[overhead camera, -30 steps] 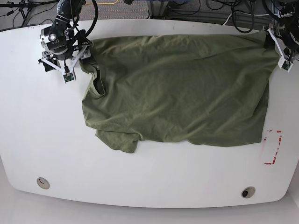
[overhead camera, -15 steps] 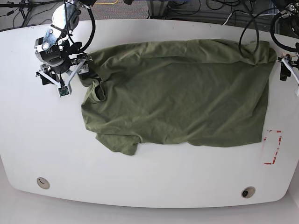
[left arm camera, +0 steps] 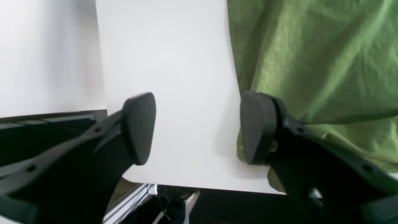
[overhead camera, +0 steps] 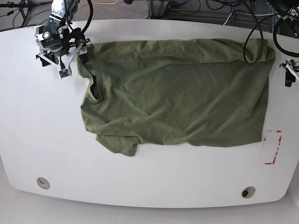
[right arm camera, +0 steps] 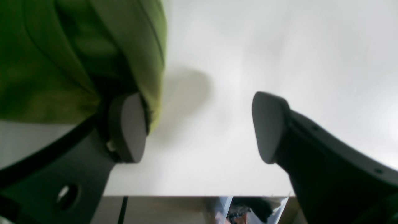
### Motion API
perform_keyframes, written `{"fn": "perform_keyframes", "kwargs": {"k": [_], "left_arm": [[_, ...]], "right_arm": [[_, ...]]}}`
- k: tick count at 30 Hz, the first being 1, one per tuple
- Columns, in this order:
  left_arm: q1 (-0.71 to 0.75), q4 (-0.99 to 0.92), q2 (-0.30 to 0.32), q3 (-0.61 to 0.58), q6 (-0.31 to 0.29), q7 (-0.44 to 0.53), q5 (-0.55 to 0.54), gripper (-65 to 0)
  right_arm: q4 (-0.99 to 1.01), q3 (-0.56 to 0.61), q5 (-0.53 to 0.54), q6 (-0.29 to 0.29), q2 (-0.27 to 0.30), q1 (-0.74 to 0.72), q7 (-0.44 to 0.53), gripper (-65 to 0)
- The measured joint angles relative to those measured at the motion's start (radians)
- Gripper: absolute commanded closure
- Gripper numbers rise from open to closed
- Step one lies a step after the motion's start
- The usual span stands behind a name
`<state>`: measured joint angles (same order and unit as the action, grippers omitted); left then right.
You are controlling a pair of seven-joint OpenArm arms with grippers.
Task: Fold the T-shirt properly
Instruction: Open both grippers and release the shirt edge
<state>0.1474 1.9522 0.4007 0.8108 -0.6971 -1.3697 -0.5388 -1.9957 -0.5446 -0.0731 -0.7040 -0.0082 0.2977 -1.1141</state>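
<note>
The olive-green T-shirt [overhead camera: 177,93] lies spread on the white table [overhead camera: 37,121]; the left gripper [left arm camera: 197,129] and right gripper [right arm camera: 199,127] both gape, holding nothing

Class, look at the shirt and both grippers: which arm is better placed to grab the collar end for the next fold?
Probably the right: its open gripper hangs right beside the shirt's collar. The left gripper is at the far hem.
</note>
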Motion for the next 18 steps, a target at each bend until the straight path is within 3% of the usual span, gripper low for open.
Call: {"fn": "perform_keyframes", "kwargs": {"k": [18], "left_arm": [[-0.090,-0.002,0.001,-0.090,0.000,0.006,0.001,-39.7]], "right_arm": [[-0.001,-0.008,0.003,0.004,0.000,-0.027,0.003,-49.5]]}}
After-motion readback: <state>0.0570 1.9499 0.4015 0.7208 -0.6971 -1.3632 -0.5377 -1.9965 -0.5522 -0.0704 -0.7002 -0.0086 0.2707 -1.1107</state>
